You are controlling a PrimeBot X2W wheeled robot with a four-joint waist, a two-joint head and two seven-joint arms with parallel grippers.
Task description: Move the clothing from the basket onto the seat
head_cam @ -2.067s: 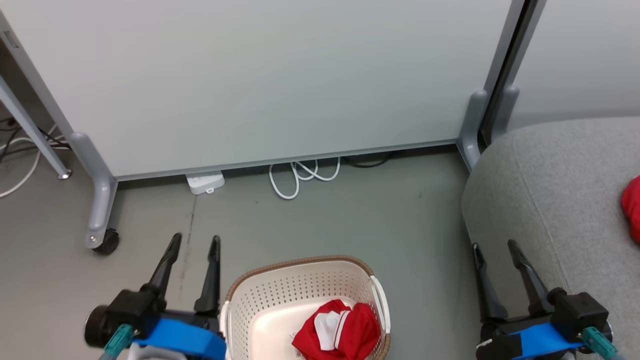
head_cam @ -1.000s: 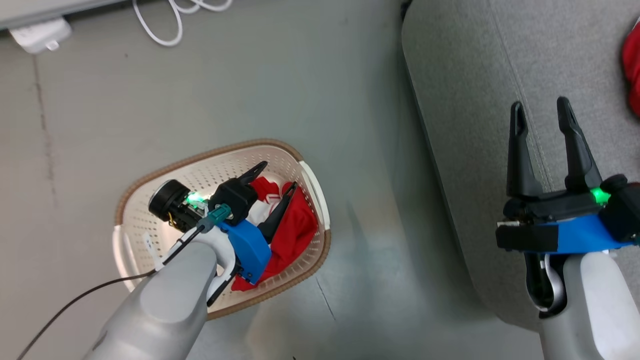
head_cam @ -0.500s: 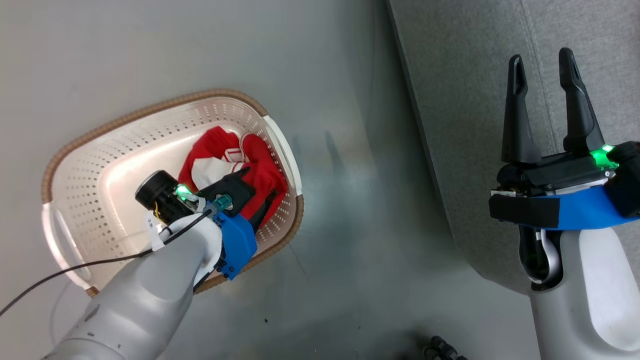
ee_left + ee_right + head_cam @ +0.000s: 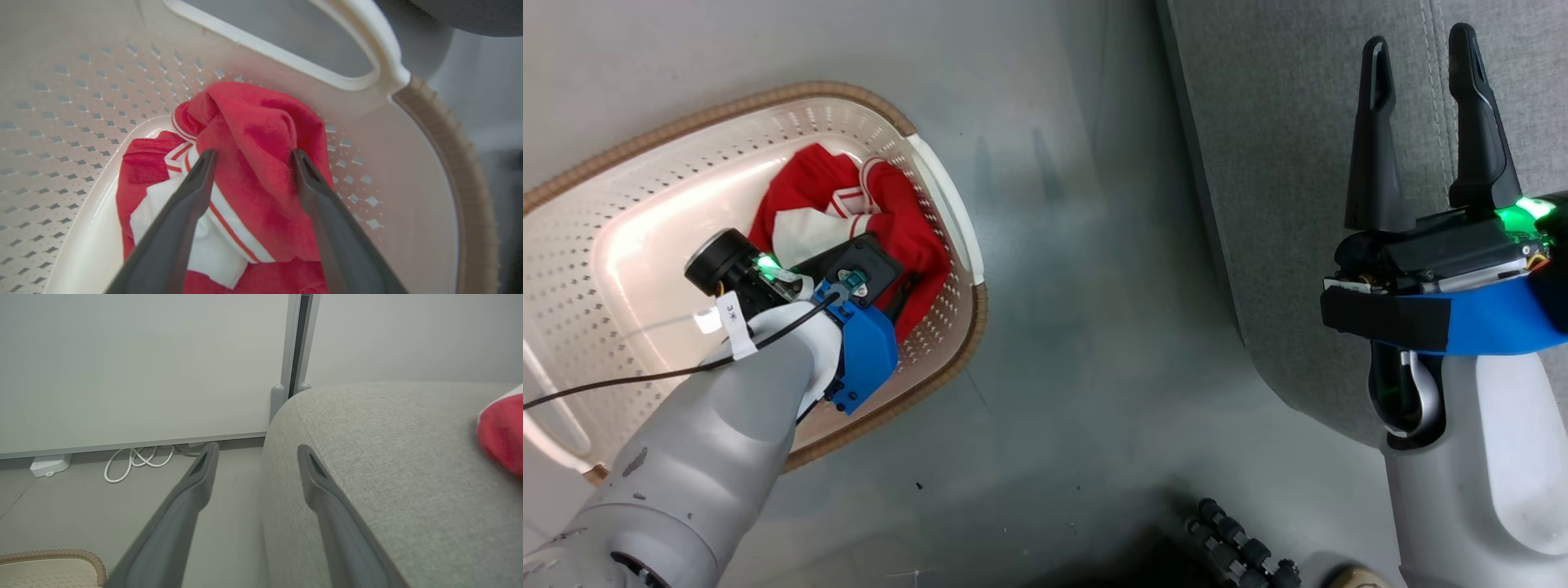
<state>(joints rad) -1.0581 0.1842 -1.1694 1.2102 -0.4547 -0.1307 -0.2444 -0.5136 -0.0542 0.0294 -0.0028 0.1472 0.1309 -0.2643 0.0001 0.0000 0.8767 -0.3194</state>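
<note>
Clothing: a crumpled red-and-white bundle [image 4: 253, 134] lies on the bottom of the basket [image 4: 976, 310], pushed into the end below the white handle [image 4: 384, 49].
Long axis: the heap is longer than it is wide and runs alongside that handled end wall. It is too bunched to show a top or a hem. One red fold rises towards the handle, and the striped trim crosses below it.
Left pincer: the left pincer [image 4: 252, 157] reaches down inside the basket with its fingers spread apart and nothing clamped.
Clothing against left pincer: the raised red fold sits between the two fingers. The white panel and stripes lie under the left finger. Whether the tips press into the cloth cannot be told.
Right pincer: the right pincer [image 4: 1419, 49] is well apart from the basket, fingers spread and empty, hovering over the seat's edge.
Seat: the grey seat [image 4: 388, 457] stands beside the basket, across a strip of grey floor [image 4: 1078, 245].
Other garment: a red garment [image 4: 502, 437] lies on the seat, far from the basket.
</note>
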